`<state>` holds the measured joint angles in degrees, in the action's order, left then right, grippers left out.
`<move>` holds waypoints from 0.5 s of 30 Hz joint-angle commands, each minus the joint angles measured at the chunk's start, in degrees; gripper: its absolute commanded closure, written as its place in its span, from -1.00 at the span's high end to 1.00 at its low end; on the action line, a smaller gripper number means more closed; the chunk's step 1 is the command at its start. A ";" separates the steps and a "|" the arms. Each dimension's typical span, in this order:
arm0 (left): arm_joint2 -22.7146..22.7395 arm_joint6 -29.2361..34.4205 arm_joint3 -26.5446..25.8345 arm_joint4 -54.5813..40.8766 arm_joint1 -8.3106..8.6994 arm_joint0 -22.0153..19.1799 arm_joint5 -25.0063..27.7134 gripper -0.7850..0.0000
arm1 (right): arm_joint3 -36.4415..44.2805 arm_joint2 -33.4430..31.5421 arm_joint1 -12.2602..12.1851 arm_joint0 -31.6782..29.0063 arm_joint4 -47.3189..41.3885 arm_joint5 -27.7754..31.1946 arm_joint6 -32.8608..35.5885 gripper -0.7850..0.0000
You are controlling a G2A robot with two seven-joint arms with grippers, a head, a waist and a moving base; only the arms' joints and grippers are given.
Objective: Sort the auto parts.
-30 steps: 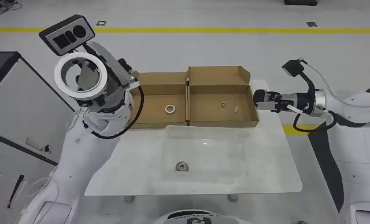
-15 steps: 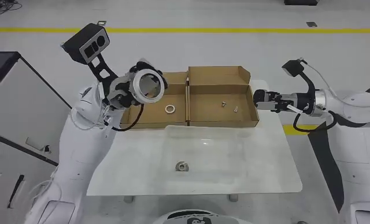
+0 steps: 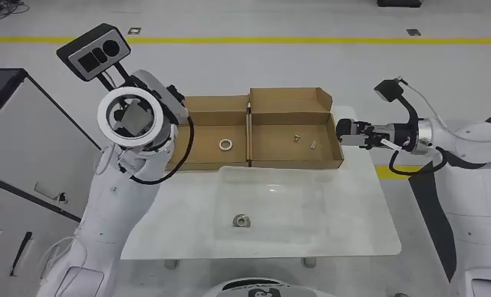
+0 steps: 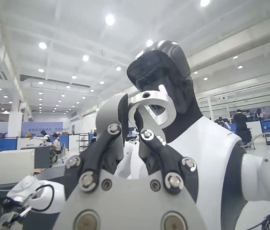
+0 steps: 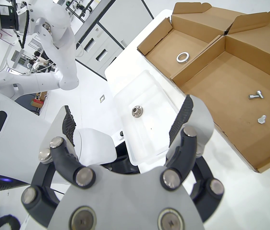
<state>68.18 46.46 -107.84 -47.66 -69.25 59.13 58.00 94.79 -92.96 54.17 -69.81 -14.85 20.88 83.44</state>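
White table carries a tray on its near side with one flanged hub in it; at the far side stand two open cardboard boxes, the left box with a metal ring, the right box with three bolts. Left gripper, raised beyond the table's left edge, is clamped on a metal collar. Right gripper hangs just right of the right box, fingers spread wide, holding nothing.

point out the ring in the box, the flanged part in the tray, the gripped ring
ring in box [image 5: 181, 60], right wrist view, near band
flanged part [image 5: 137, 111], right wrist view, hub
held ring [image 4: 156, 98], left wrist view, upper band
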 commanded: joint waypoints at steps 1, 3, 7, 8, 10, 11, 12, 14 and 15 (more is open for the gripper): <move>0.32 -0.17 0.50 2.89 0.04 -0.03 0.00 -1.00 | 0.00 0.00 0.00 0.00 0.00 0.00 0.00 1.00; 0.90 0.07 1.31 7.59 0.25 -0.06 -0.24 -1.00 | 0.00 0.00 0.00 0.00 0.00 0.00 0.00 1.00; 1.12 1.01 1.74 15.10 0.63 0.09 -1.18 -1.00 | 0.00 0.00 0.00 0.00 0.00 0.00 0.00 1.00; 1.24 1.28 1.62 16.89 0.73 0.07 -1.46 -1.00 | 0.00 0.00 0.00 0.00 0.00 0.00 0.00 1.00; 1.19 1.41 1.45 19.16 0.84 0.21 -1.59 -1.00 | 0.00 0.00 0.00 0.00 0.00 0.00 0.00 1.00; 1.20 1.46 1.38 20.06 0.88 0.21 -1.64 -1.00 | 0.00 0.00 0.00 0.00 0.00 0.00 0.00 1.00; 1.26 1.56 1.32 21.08 0.93 0.16 -1.74 -1.00 | 0.00 0.00 0.00 0.00 0.00 0.00 0.00 1.00; 1.13 1.03 1.19 21.48 0.94 0.30 -1.61 -1.00 | 0.00 0.00 0.00 0.00 0.00 0.00 0.00 1.00; 0.98 0.76 1.05 21.34 0.93 0.30 -1.45 -1.00 | 0.00 0.00 0.00 0.00 0.00 0.00 0.00 1.00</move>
<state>69.32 47.52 -106.68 -26.12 -68.31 59.40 56.41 94.79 -92.96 54.17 -69.81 -14.85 20.88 83.44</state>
